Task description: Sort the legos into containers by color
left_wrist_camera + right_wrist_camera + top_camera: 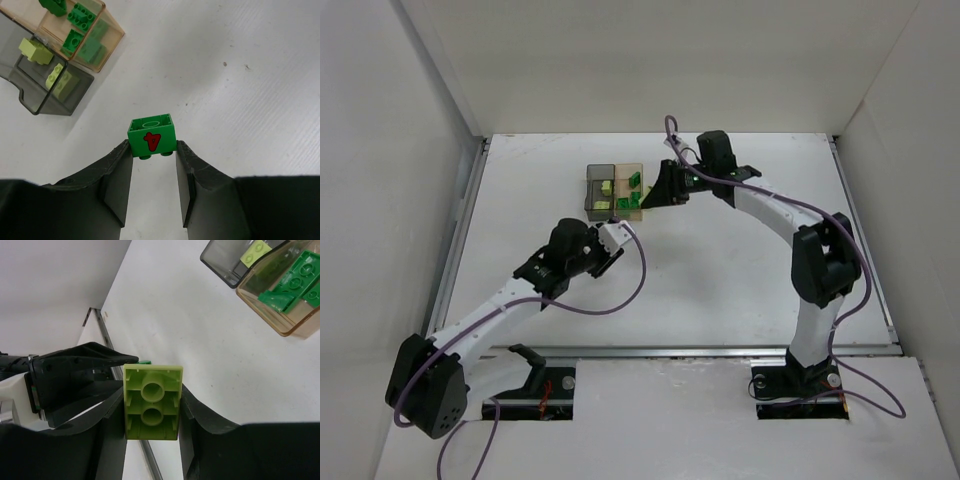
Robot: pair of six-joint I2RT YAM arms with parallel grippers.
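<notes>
Betw. L end effector (153, 146) jaws: lego (151, 134)

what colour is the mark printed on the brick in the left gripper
Red, on the bright green brick; the left wrist view shows it best.

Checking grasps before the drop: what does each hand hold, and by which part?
Left hand: dark green brick with a red mark, pinched by opposite sides. Right hand: pale yellow-green brick, pinched by its long sides.

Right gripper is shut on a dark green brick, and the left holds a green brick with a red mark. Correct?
Not quite. The right gripper holds a pale yellow-green brick, as the right wrist view shows; the left gripper does hold the red-marked green brick.
</notes>
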